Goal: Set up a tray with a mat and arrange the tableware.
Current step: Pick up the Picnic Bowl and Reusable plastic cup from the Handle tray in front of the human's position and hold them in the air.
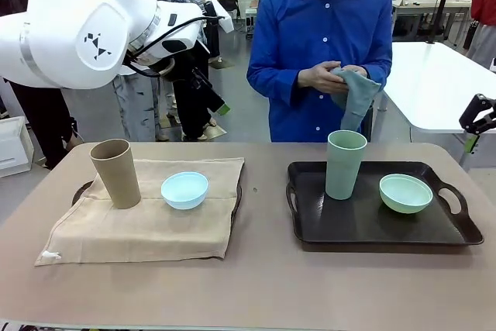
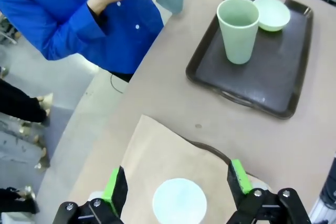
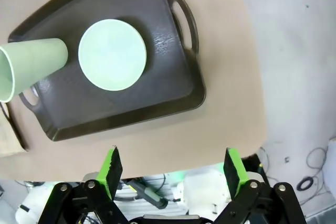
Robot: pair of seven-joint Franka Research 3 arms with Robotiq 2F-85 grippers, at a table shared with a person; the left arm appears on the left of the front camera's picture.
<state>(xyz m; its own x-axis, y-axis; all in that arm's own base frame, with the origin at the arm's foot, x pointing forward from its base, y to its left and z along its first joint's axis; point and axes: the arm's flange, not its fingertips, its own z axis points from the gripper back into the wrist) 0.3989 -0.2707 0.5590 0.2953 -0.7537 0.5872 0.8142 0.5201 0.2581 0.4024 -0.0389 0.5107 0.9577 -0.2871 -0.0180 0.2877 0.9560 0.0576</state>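
Spread wide and empty, left hand hung above light blue bowl, right hand beyond table edge. Frame left, tan cup stood on mat; right, green cup and green bowl in tray; bare table between.

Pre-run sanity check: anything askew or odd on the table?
The tan mat lies crooked over the left tray, its front edge spilling onto the table. The right tray has no mat under its cup and bowl; the person holds a grey-green cloth.

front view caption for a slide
Tan cup, blue bowl on matted tray; green cup, green bowl on bare tray.
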